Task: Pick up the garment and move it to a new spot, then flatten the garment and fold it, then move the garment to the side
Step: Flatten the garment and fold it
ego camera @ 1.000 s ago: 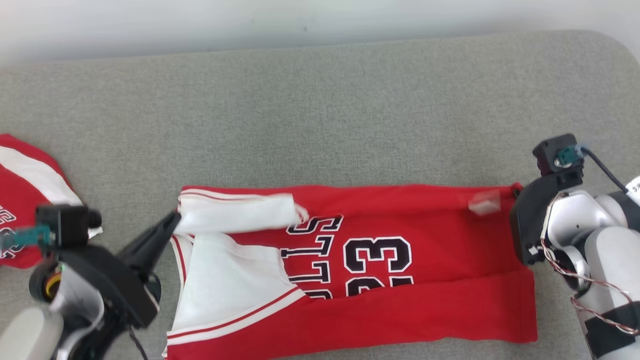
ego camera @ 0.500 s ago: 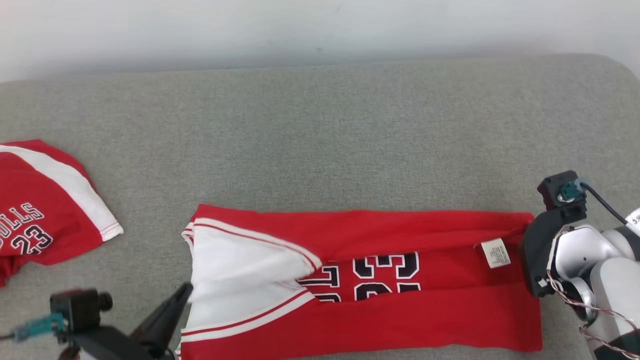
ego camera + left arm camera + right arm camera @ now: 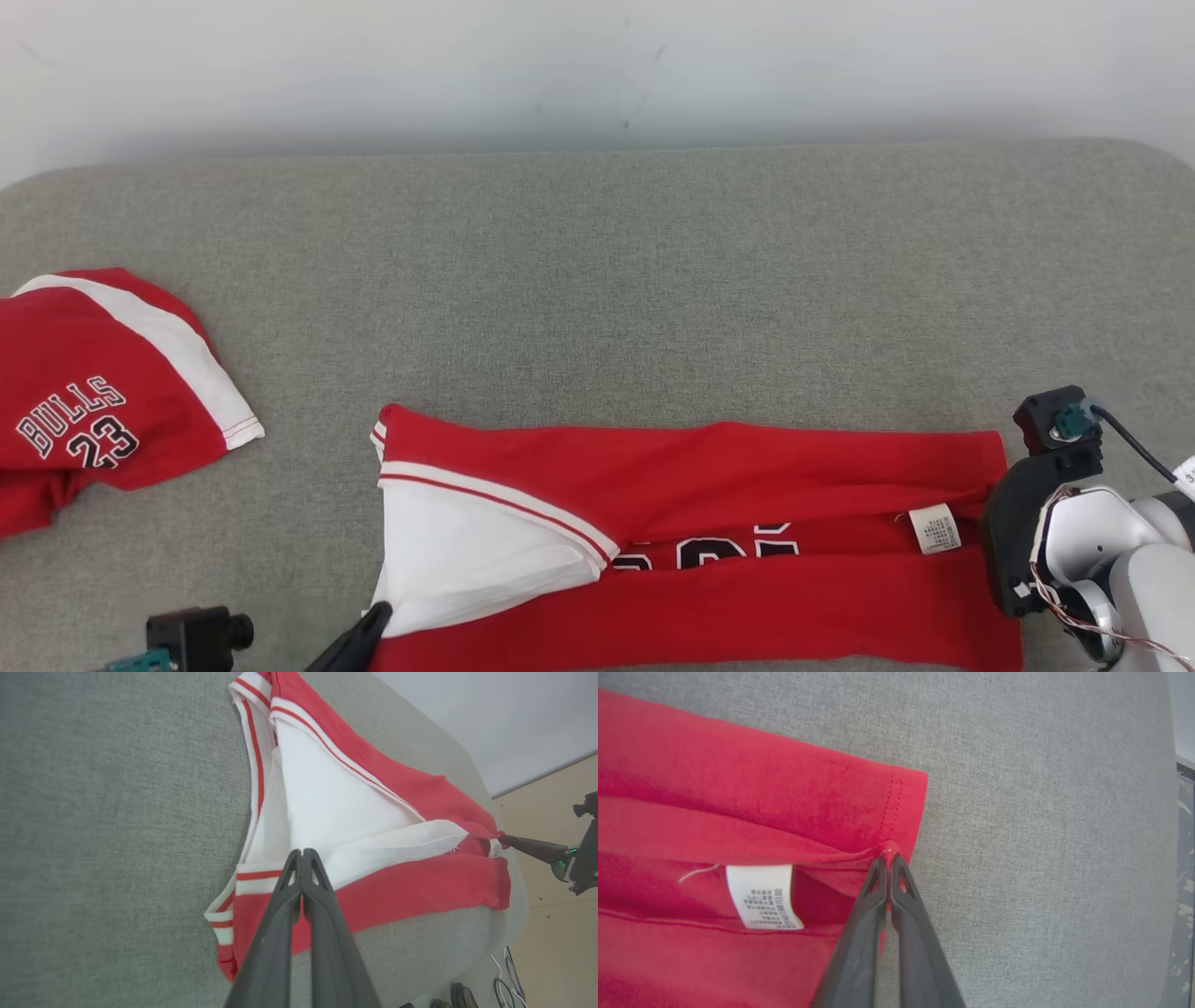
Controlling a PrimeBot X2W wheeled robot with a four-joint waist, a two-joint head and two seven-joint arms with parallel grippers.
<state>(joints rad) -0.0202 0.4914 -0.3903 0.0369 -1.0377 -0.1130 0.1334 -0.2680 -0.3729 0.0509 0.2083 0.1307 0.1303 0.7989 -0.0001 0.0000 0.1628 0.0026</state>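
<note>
While the left claw (image 3: 302,851) is clamped shut on the white sleeve end of the garment (image 3: 747,467), the right claw (image 3: 888,858) pinches its red hem corner tight.

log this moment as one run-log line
stage: fold | left gripper: shut on jersey white sleeve end | right gripper: shut on hem edge | jersey: folded lengthwise on cushion | second jersey: at left, apart

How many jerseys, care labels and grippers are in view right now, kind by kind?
Red jerseys: 2, the centre jersey and the left jersey.
White care labels: 1, the care label on the centre jersey.
Grippers: 2, the left gripper and the right gripper, each pinched shut on the centre jersey.
Total: 5
</note>
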